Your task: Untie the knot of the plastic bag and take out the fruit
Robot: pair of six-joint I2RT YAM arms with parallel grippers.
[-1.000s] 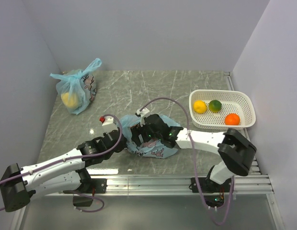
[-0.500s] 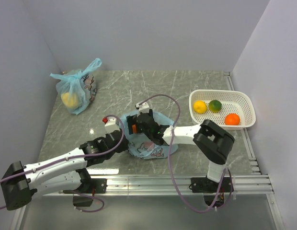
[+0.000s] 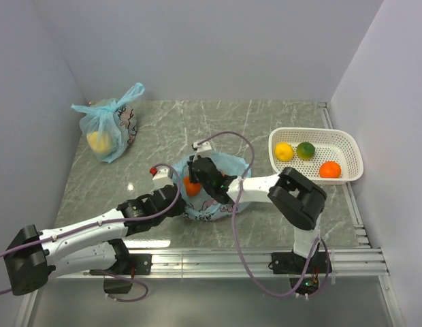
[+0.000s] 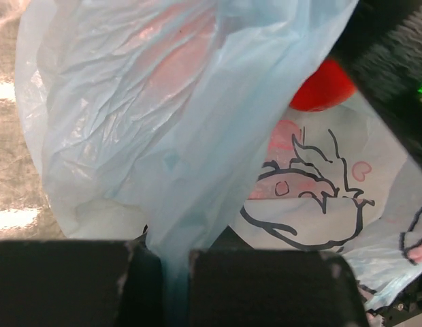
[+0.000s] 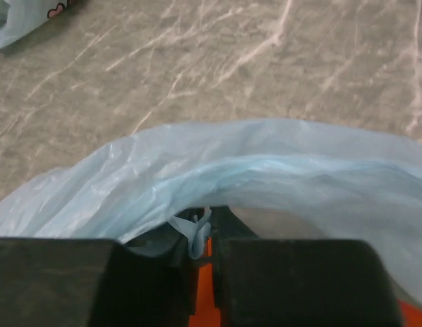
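The light-blue plastic bag (image 3: 218,210) lies mid-table with its mouth open; no knot shows on it. An orange fruit (image 3: 190,185) sits in the mouth. My left gripper (image 3: 171,196) is shut on the bag's near-left film. In the left wrist view a strip of film (image 4: 163,122) runs down between the left gripper's (image 4: 174,262) jaws, and a red fruit (image 4: 323,85) shows at the upper right. My right gripper (image 3: 197,174) is over the mouth's far rim, shut on a small fold of film (image 5: 197,231). Orange (image 5: 203,303) shows through the narrow gap of the right gripper (image 5: 204,248).
A white basket (image 3: 347,146) at the right holds a yellow (image 3: 284,151), a green (image 3: 305,150) and an orange fruit (image 3: 329,169). A second tied blue bag (image 3: 109,129) with a yellow lump stands at the back left. Walls close in on three sides.
My right gripper, open before, has moved back to the bag's far rim and shut on the film. The orange fruit now shows in the mouth. The left gripper kept its hold.
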